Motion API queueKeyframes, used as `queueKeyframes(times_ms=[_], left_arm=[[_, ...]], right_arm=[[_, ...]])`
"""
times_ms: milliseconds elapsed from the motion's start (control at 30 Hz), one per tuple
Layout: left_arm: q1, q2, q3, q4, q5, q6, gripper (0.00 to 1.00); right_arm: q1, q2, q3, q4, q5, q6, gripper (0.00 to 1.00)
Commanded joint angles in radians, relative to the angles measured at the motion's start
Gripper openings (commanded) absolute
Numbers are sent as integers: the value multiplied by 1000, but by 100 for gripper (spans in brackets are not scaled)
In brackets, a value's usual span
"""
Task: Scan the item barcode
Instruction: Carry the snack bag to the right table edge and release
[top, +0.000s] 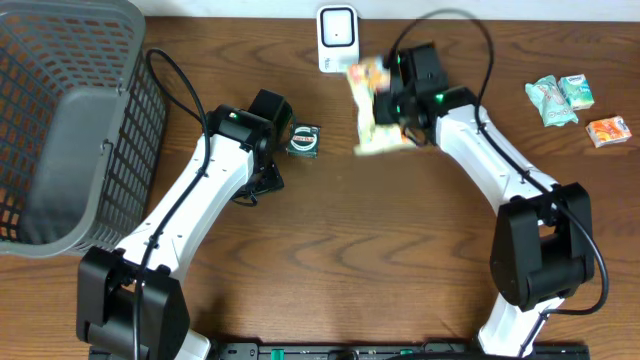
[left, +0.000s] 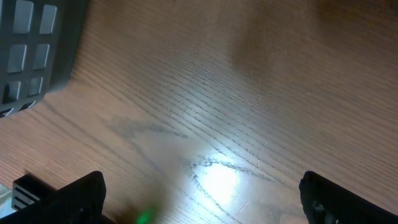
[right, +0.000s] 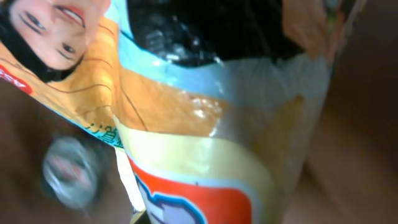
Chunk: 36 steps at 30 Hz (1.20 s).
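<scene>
Orange packet (top: 372, 112) pinched in right gripper (top: 396, 106), arm stretched forward

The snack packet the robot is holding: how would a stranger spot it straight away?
Find the white scanner at the table's back edge, centre. Just in front of it, the right arm's fingers grip a long orange, yellow and white packet. Unlike the small packets lying at far right, it is the only one held.

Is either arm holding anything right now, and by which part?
The right gripper holds the snack packet about midway along its length; blur hides the exact spot. The left gripper is open and empty.
</scene>
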Motion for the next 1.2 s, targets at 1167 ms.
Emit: queueKeyframes(times_ms=[1167], left_arm=[[3,-5,-6,-6,-16,-9,98]], right_arm=[[23,462,513,683,114,78,1]])
